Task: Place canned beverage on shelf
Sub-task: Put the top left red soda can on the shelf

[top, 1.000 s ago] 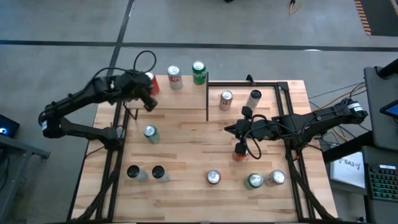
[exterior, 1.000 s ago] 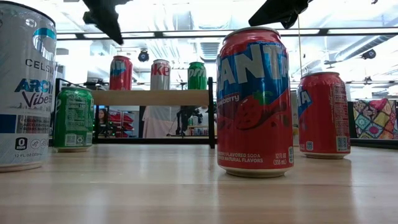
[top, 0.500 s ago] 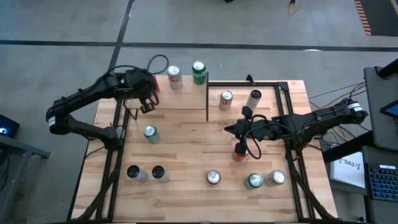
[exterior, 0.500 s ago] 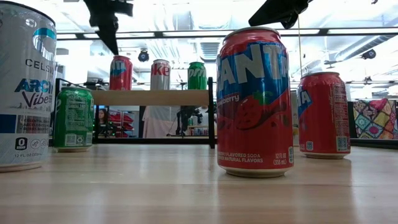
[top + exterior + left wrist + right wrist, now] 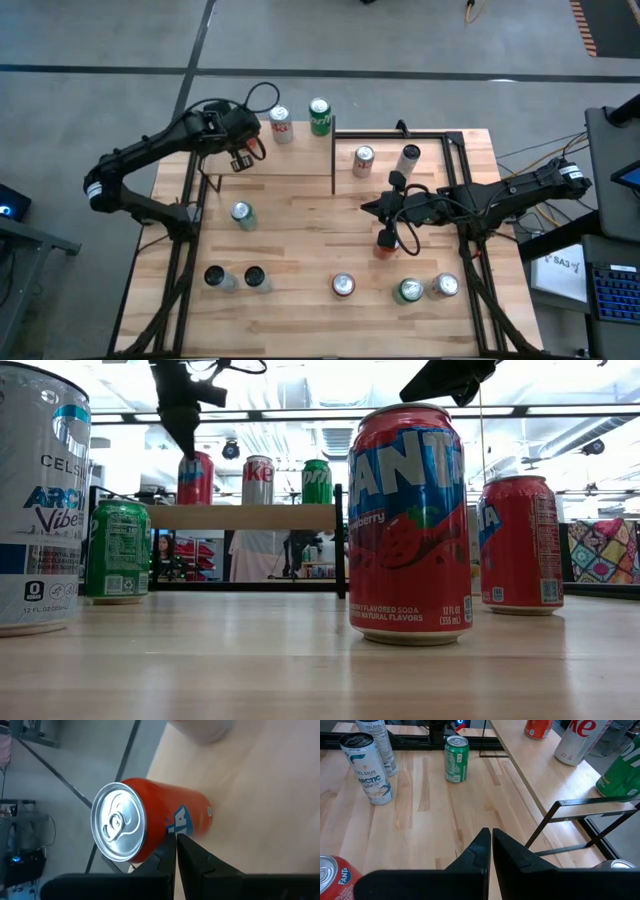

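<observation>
The orange can (image 5: 150, 822) is standing upright on the shelf (image 5: 290, 155) at its left end, beside the Coke can (image 5: 281, 124). My left gripper (image 5: 240, 160) is hovering just beside it, fingers pressed together, holding nothing. My right gripper (image 5: 372, 208) is waiting mid-table, also closed. Risk: swinging away low could be clipping the can and toppling it.

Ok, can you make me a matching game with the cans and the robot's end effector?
Things:
1. silver Coke can
2. strawberry Fanta can nearest the low view
3. left end effector

Places or states:
a. shut, just over the red can
b. standing on the tabletop
c. on the shelf, between the red can and the green can

Pairs: 1-c, 2-b, 3-a
</observation>
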Motion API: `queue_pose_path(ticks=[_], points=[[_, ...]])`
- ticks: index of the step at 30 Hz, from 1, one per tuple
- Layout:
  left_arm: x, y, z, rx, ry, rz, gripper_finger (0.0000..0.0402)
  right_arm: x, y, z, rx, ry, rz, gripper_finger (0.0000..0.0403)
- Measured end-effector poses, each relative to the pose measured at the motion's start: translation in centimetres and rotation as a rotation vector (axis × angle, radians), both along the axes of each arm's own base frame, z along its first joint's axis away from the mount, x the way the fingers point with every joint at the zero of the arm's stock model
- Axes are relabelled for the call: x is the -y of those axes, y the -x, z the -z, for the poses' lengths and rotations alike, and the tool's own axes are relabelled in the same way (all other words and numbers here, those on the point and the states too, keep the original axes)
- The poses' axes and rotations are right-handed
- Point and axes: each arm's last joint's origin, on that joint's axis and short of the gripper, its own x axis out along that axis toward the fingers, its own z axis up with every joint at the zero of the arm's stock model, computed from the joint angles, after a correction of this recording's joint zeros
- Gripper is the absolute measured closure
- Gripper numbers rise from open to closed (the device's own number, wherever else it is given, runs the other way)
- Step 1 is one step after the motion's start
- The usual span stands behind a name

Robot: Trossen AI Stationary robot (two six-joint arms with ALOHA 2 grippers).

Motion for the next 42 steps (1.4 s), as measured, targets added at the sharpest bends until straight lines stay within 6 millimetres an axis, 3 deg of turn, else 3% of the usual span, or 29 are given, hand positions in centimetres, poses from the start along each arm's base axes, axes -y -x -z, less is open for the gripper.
queue_pose_path(ticks=[11,30,36,42], points=[[-1.1,0.3,-0.1,0.080,-0.015,-0.100,0.0401,0.0,0.0,0.0,-0.001,0.001,-0.001,0.0394],[-1.6,-0.2,-0.5,0.173,-0.051,-0.109,0.0402,0.0,0.0,0.0,0.000,0.000,0.000,0.0394],[-0.9,-0.2,-2.6,0.329,0.071,-0.002,0.0402,0.0,0.0,0.0,-0.001,0.001,-0.001,0.0394],[-1.1,0.1,-5.4,0.438,0.037,-0.006,0.0402,0.0,0.0,0.0,0.000,0.000,0.000,0.0394]])
